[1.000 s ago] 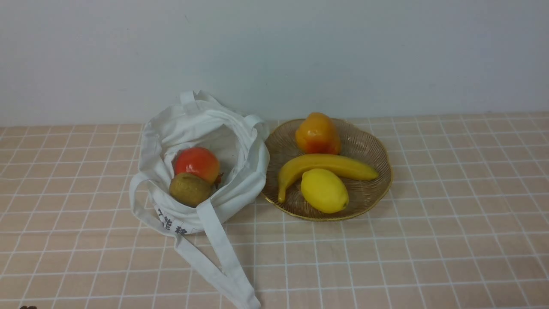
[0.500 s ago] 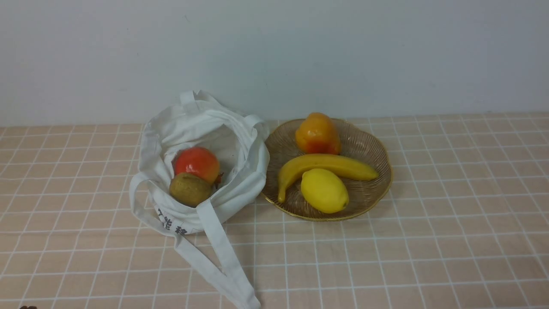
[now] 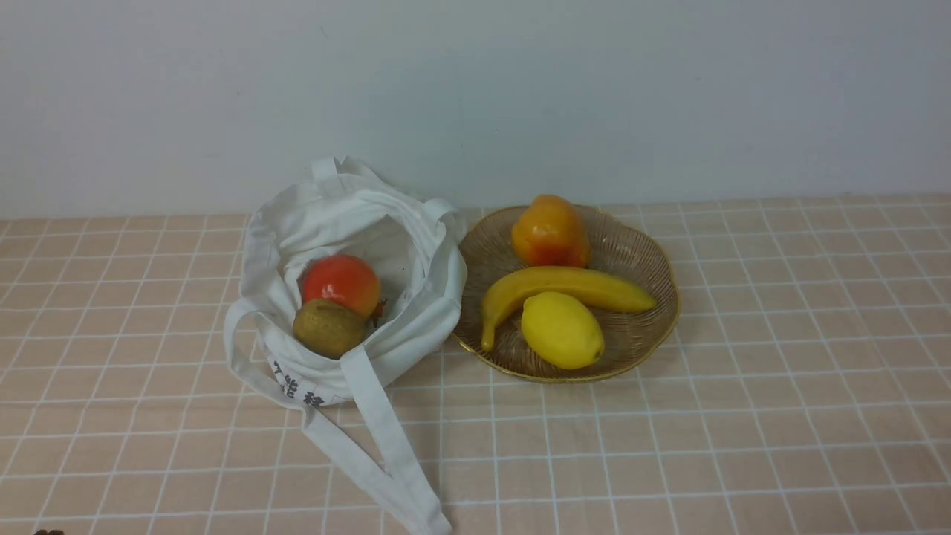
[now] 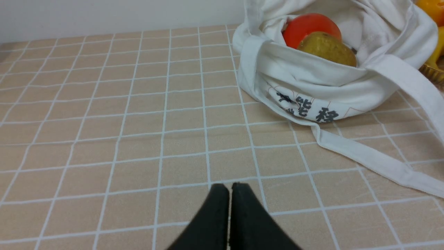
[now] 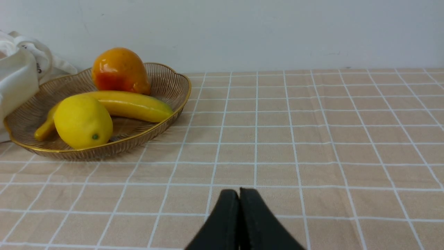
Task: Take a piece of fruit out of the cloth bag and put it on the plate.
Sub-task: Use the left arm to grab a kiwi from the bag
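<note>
Kiwi (image 3: 329,328): inside the bag (image 3: 427,297), at the near side of the opening, touching the red fruit (image 3: 342,284) behind it.

Bag: slumped open on the worktop (image 3: 743,416), on the left of the plate (image 3: 643,249), with its fabric against the plate's rim. One strap trails toward the near edge.

Plate: holds a banana (image 3: 572,286), a lemon (image 3: 561,329) and an orange fruit (image 3: 550,232).

Left claw (image 4: 229,186): fingers together, empty, over the worktop, apart from the bag.

Right claw (image 5: 239,191): fingers together, empty, over the worktop, apart from the plate.
</note>
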